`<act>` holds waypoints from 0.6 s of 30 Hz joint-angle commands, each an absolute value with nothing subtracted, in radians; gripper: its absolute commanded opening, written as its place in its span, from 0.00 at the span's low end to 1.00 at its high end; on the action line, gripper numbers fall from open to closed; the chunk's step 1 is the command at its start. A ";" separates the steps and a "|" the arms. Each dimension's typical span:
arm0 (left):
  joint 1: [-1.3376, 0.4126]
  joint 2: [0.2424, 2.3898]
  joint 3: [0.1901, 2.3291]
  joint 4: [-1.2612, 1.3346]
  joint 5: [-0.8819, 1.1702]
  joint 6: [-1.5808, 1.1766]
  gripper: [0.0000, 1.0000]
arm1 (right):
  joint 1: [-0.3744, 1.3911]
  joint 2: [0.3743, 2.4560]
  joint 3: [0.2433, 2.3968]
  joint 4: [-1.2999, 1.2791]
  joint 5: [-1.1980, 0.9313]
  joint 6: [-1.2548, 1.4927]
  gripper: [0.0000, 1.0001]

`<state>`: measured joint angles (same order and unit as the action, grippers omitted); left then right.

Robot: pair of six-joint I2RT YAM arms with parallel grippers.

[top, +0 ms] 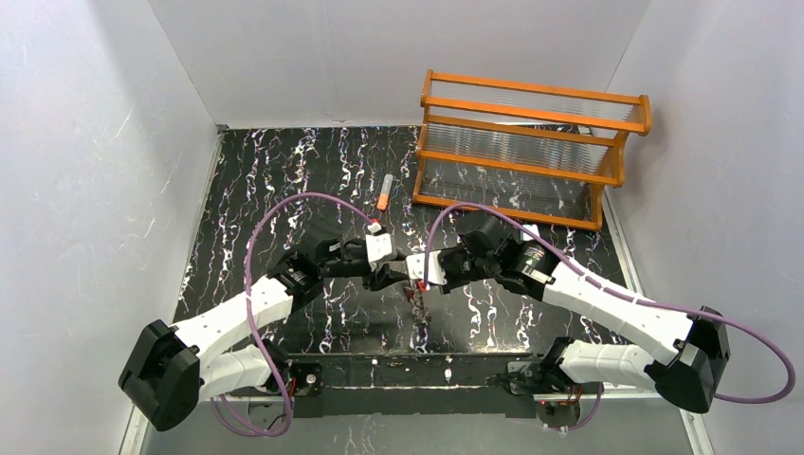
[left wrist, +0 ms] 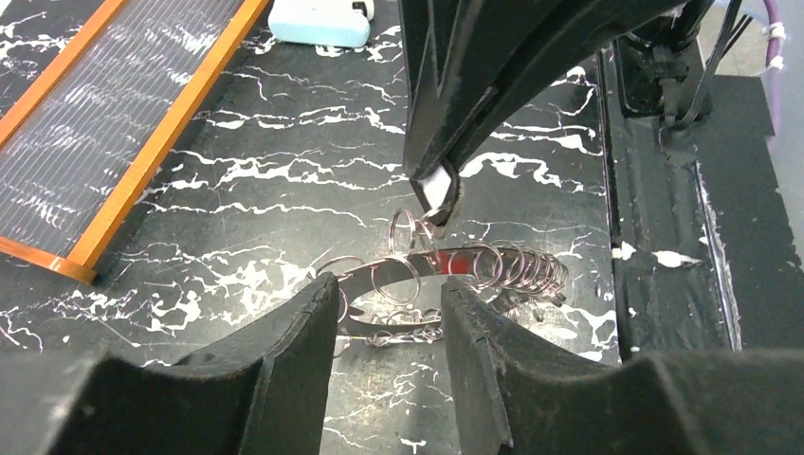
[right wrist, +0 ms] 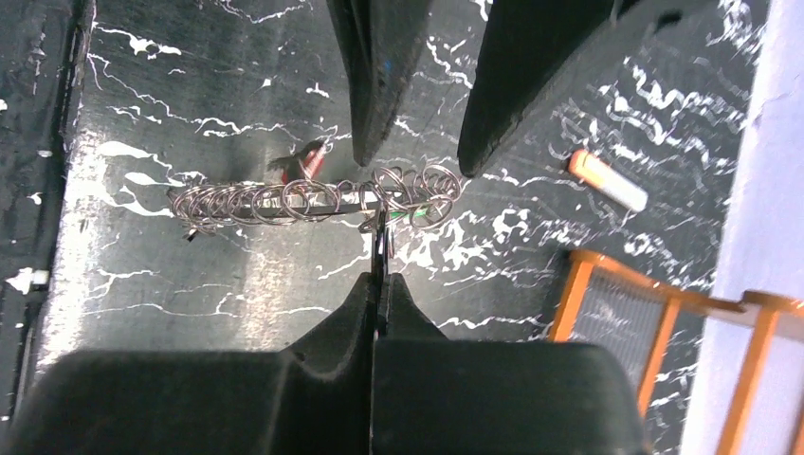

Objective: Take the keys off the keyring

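The keyring point(left wrist: 431, 261) is a flat metal band strung with several small wire rings, held up above the black marbled table at the centre point(top: 418, 287). It shows edge-on in the right wrist view point(right wrist: 284, 204). A red key point(left wrist: 458, 266) hangs on it point(right wrist: 311, 156), and a green bit point(right wrist: 418, 216) shows at its end. My left gripper point(left wrist: 384, 303) is open, with its fingertips astride the ring's near part. My right gripper point(right wrist: 381, 282) is shut on a thin dark-and-white key point(left wrist: 437, 192) joined to the ring. It meets the left gripper point(top: 396, 276) over the ring.
An orange wooden rack point(top: 531, 152) stands at the back right and shows in both wrist views point(left wrist: 142, 123) point(right wrist: 654, 313). An orange-and-grey tube point(top: 384, 191) lies behind the grippers point(right wrist: 607, 180). A pale white-blue clip point(left wrist: 318, 24) lies beyond the ring. The arms' black base rail point(top: 417, 365) runs along the near edge.
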<state>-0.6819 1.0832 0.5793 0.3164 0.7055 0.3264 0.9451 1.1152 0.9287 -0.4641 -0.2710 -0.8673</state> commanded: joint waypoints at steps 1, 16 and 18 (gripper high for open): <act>-0.664 1.058 0.627 0.233 0.715 0.403 0.41 | 0.987 1.076 0.959 -0.353 -0.256 -0.995 0.01; -0.672 1.100 0.548 0.495 0.863 0.183 0.39 | 1.094 1.148 1.029 -0.357 -0.109 -0.954 0.01; -0.682 1.113 0.549 0.495 0.880 0.183 0.38 | 1.094 1.155 1.042 -0.378 -0.100 -0.919 0.01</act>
<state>-0.6559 1.0992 0.5491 0.4114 0.7570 0.2375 1.0893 1.1450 0.9642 -0.4416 -0.1303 -0.9741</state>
